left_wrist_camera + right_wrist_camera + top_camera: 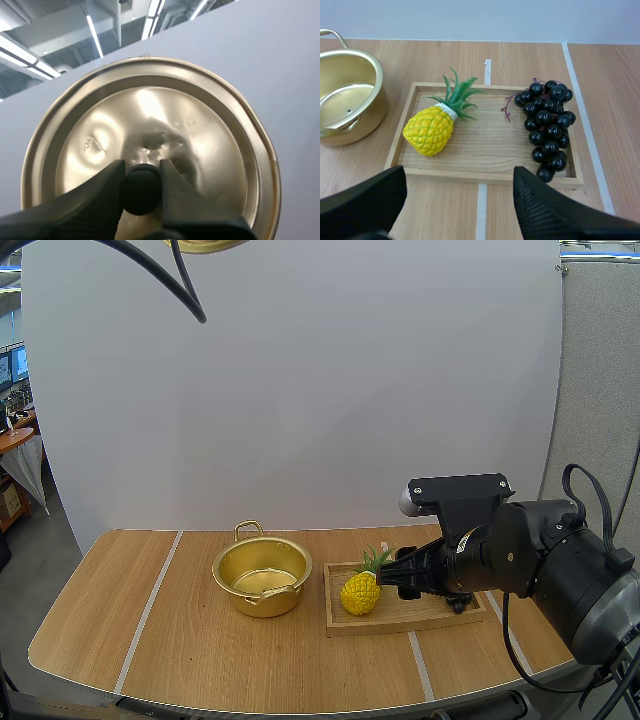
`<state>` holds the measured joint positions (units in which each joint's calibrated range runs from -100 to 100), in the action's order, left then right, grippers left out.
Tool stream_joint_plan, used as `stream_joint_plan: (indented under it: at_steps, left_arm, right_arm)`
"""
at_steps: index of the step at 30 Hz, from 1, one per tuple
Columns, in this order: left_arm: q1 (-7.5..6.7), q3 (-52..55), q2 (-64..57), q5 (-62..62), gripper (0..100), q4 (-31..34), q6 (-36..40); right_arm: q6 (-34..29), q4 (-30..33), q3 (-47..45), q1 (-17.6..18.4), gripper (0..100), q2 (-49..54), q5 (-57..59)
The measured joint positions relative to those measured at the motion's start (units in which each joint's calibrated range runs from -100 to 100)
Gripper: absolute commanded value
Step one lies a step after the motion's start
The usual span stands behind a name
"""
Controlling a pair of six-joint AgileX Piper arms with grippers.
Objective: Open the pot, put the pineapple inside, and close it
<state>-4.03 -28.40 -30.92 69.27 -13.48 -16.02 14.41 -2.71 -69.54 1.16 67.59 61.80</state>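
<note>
The gold pot [262, 578] stands open on the table, left of the wooden tray [400, 619]; I also see this pot [347, 97] beside the tray [485, 172] in the right wrist view. A yellow pineapple [361, 591] [431, 129] with green leaves lies on the tray's left part. My left gripper [142, 182] is shut on the black knob [141, 190] of the gold lid [150, 135], held high in the air; the lid's edge [205, 245] peeks in above the table. My right gripper [457, 192] [385, 582] is open, hovering just short of the tray, close to the pineapple.
A bunch of dark grapes [547, 125] lies on the right half of the tray. White tape lines [150, 605] cross the wooden tabletop. A white backdrop stands behind the table.
</note>
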Motion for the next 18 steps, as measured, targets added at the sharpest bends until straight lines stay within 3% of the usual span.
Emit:
stream_joint_plan:
  at_steps: [9, 18]
  left_arm:
    - [0.00, 0.0, 0.0, -3.9, 0, 0.0, 0.1]
    - [0.00, -0.1, 0.0, -4.3, 0, 0.0, 0.1]
  right_arm:
    - [0.0, -2.6, 1.2, 0.0, 100, -1.6, 0.0]
    - [0.1, -7.2, 13.9, 0.3, 100, -13.5, 3.8]
